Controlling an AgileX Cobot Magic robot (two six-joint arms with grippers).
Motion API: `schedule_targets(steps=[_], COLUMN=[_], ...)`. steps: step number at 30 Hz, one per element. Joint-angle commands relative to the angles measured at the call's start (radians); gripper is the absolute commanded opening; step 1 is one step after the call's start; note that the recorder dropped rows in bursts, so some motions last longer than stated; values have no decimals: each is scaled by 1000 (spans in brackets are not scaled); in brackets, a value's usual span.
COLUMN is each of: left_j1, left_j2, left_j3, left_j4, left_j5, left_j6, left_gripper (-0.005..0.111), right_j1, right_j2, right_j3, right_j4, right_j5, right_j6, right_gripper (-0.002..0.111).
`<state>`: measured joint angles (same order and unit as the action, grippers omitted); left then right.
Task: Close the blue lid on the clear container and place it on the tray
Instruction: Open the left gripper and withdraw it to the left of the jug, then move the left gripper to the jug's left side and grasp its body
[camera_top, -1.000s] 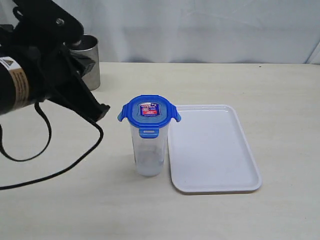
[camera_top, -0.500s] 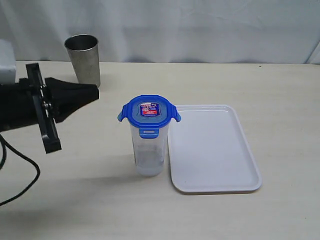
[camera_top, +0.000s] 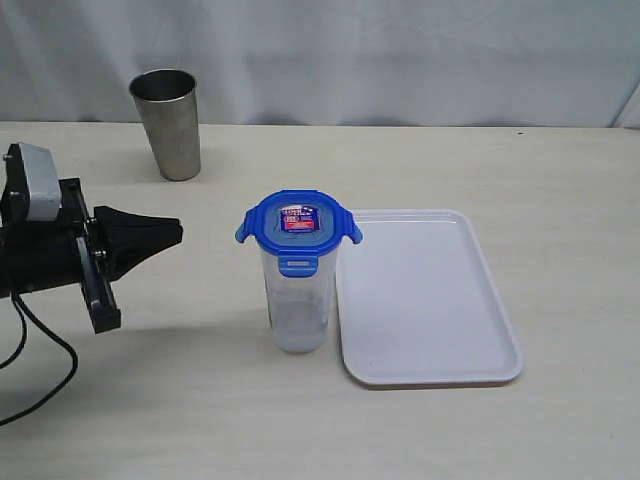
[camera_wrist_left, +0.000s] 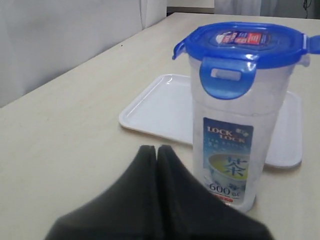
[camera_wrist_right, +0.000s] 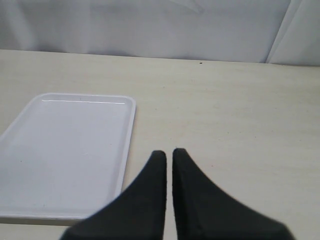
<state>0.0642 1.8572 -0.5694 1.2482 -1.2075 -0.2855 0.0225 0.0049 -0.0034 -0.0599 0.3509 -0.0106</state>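
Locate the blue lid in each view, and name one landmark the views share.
Exterior view: the blue lid sits on the clear container, mid-picture, beside the tray.
Left wrist view: the blue lid caps the clear container beyond the shut left gripper, tray behind.
Right wrist view: not in it.
Shared landmark: the tray, in all three views.

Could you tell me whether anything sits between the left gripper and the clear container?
Nothing visible does: only bare table lies between the left gripper and the clear container; the steel cup stands well aside.
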Motion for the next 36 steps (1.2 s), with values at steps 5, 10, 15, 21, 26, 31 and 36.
schedule_targets(steps=[5, 10, 15, 21, 26, 31, 36], left_j1=[-69, -91, -91, -93, -112, -160, -179], left_j2=[94, 109, 109, 109, 109, 134, 222], left_j3=[-5, -3, -3, -3, -5, -5, -5], left_j4=[-63, -97, -135, -143, -186, -186, -216], left_j5=[-14, -14, -14, -14, -9, 7, -14], left_j6=[134, 132, 192, 140, 176, 243, 304], left_gripper=[26, 82, 93, 93, 93, 93, 93], right_j1=[-8, -8, -8, -8, -8, -8, -8], right_j2=[-5, -5, -5, -5, -5, -5, -5], right_j3=[3, 3, 3, 3, 3, 3, 3], right_j4=[0, 0, 0, 0, 0, 0, 0], right_j5=[-4, -4, -4, -4, -4, -4, -4], right_j6=[3, 3, 3, 3, 3, 3, 3], right_gripper=[5, 5, 5, 5, 5, 5, 5])
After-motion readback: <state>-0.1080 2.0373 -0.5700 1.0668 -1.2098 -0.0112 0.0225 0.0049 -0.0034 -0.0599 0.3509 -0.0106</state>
